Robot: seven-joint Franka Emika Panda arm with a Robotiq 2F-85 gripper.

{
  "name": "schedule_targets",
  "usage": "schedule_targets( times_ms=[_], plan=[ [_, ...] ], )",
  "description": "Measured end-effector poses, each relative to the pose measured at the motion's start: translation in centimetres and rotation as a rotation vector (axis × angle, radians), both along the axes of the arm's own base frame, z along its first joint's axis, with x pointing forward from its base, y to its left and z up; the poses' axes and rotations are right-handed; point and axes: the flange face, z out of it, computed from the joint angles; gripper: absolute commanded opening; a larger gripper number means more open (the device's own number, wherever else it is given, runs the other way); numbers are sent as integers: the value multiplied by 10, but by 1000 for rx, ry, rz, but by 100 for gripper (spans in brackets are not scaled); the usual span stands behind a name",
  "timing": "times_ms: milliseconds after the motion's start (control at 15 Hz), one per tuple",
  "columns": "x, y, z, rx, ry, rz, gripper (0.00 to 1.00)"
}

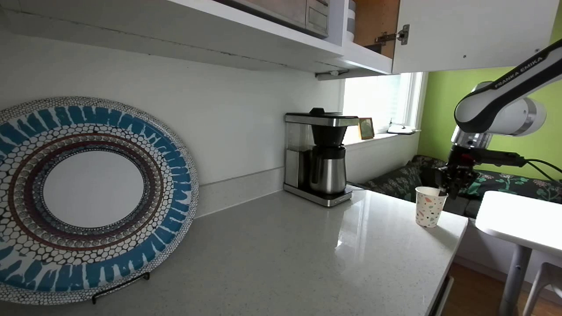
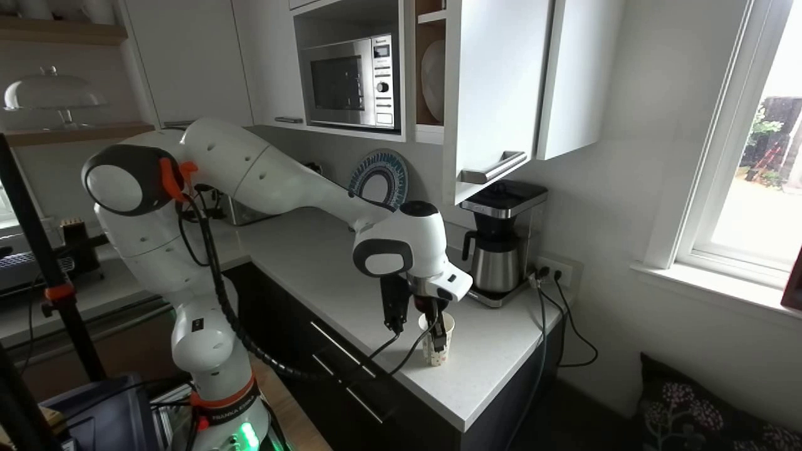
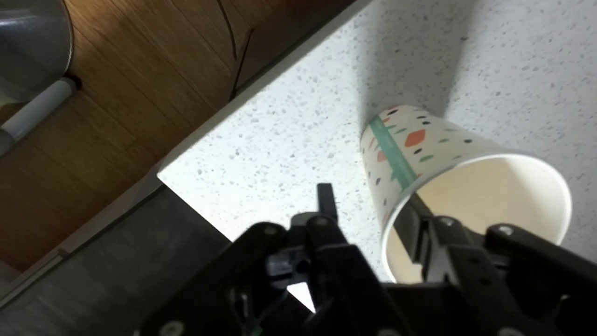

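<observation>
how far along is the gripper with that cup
Done: the gripper is at the cup, one finger inside, one outside. In hand: apparently lining up a grip, jaws open. Left: probably closing them; the cup stands ungripped on the counter.

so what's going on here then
A robot arm reaches over the counter, its gripper open astride the rim of a patterned paper cup: one finger is inside, the other outside and apart from the cup's side. The cup isn't clamped; it stands on the counter near a corner. A coffee maker also stands on that counter.
</observation>
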Motion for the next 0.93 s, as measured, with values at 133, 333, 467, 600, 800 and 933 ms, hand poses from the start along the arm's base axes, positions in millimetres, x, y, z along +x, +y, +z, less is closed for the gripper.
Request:
schedule_targets(
  times_ms=[133,333,467,600,800,933],
  plan=[
    [0,0,0,1,0,-4,0],
    [1,0,1,1,-3,-15,1],
    [1,0,2,3,-5,-24,1],
    [1,0,3,4,-6,-34,1],
    [6,2,15,-7,-28,-43,1],
    [12,7,37,-16,-53,-62,1]
  ],
)
